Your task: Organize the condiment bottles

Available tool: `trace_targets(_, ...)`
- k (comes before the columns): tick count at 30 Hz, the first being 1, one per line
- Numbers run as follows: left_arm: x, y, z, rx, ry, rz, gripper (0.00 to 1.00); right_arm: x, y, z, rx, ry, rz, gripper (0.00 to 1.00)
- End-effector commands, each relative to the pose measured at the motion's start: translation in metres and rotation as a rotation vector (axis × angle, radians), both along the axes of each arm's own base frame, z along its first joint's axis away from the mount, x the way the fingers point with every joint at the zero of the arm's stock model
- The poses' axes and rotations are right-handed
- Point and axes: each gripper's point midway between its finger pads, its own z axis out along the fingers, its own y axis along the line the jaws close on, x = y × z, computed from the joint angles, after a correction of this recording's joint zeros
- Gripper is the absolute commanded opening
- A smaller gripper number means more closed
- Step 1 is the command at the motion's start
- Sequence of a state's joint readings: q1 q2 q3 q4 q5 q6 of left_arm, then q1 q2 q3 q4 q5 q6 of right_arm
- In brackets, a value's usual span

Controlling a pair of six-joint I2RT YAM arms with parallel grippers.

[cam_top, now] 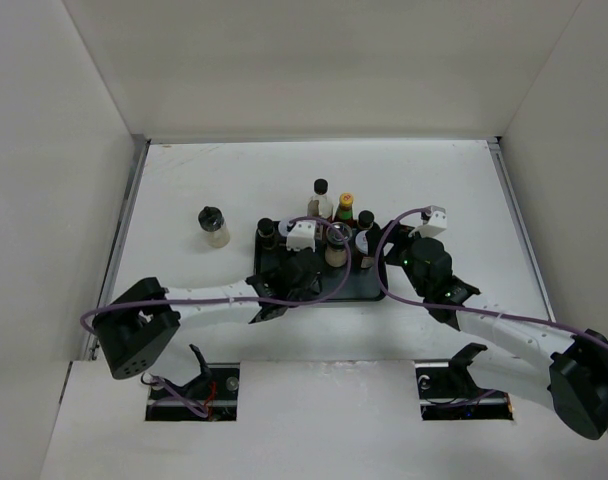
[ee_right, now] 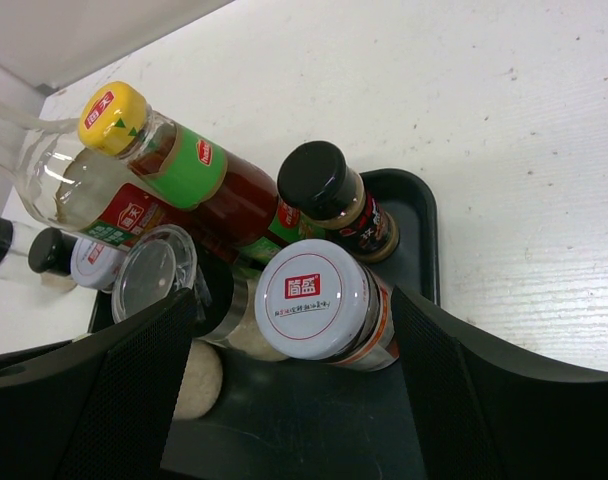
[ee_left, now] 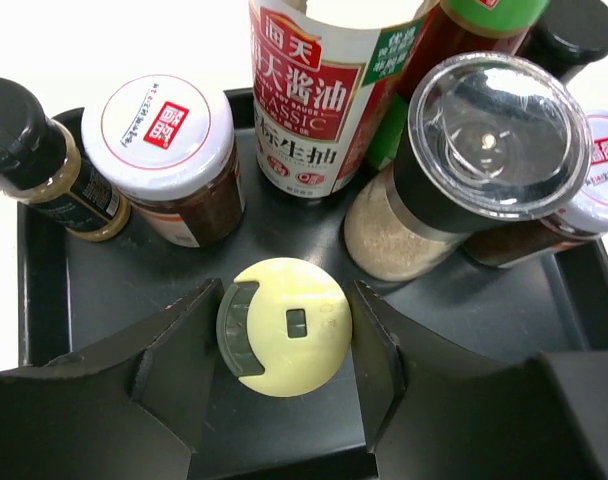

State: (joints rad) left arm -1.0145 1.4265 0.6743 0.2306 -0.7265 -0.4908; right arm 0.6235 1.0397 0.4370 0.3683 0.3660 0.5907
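Observation:
A flat black tray [cam_top: 336, 298] holds several condiment bottles. In the left wrist view my left gripper [ee_left: 286, 332] stands over the tray's front, its fingers [ee_left: 184, 350] touching both sides of a pale-yellow-lidded jar [ee_left: 294, 350]. Behind it are a black-capped jar [ee_left: 24, 120], a white-lidded jar [ee_left: 156, 125], a tall sauce bottle [ee_left: 319, 90] and a clear-lidded grinder [ee_left: 484, 130]. My right gripper [ee_right: 294, 300] is open, short of another white-lidded jar [ee_right: 312, 290], which stands beyond its fingertips. A yellow-capped green-necked bottle [ee_right: 114, 118] and a black-capped jar [ee_right: 319, 180] stand behind it.
One black-lidded jar [cam_top: 213, 226] stands alone on the white table, left of the tray. Both grippers [cam_top: 296, 275] [cam_top: 384, 262] crowd the tray. White walls enclose the table on three sides.

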Motion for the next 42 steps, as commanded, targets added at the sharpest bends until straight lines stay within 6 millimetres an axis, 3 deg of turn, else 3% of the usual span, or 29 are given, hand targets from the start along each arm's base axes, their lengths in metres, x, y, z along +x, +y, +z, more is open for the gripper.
trace_targets(1, 0.013, -0.011, 0.023, -0.072, -0.052, 0.012, 0.46, 0.004, 0.002, 0.023, 0.042, -0.066, 0.0, 0.82)
trace_targets(5, 0.021, -0.01, 0.031, -0.091, -0.076, 0.017, 0.5, 0.005, 0.004, 0.025, 0.036, -0.072, 0.0, 0.82)
trace_targets(10, 0.019, -0.004, 0.047, -0.097, -0.107, 0.008, 0.71, 0.004, 0.003, 0.025, 0.041, -0.069, 0.002, 0.83)
trace_targets(16, 0.014, 0.019, 0.071, -0.124, -0.151, 0.035, 0.73, 0.005, 0.003, 0.022, 0.037, -0.061, 0.002, 0.83)
trace_targets(21, 0.021, 0.067, 0.088, -0.118, -0.194, 0.179, 0.7, 0.005, 0.003, 0.023, 0.041, -0.064, 0.0, 0.83)
trace_targets(29, 0.06, 0.181, 0.085, -0.067, -0.139, 0.518, 0.71, 0.005, 0.004, 0.021, 0.042, -0.061, 0.004, 0.83)
trace_targets(36, 0.09, 0.206, 0.057, -0.018, -0.055, 0.6, 0.73, 0.006, 0.006, 0.019, 0.04, -0.054, 0.01, 0.83)
trace_targets(42, 0.108, 0.219, 0.049, -0.012, -0.042, 0.64, 0.75, 0.005, 0.008, 0.02, 0.039, -0.057, 0.017, 0.84)
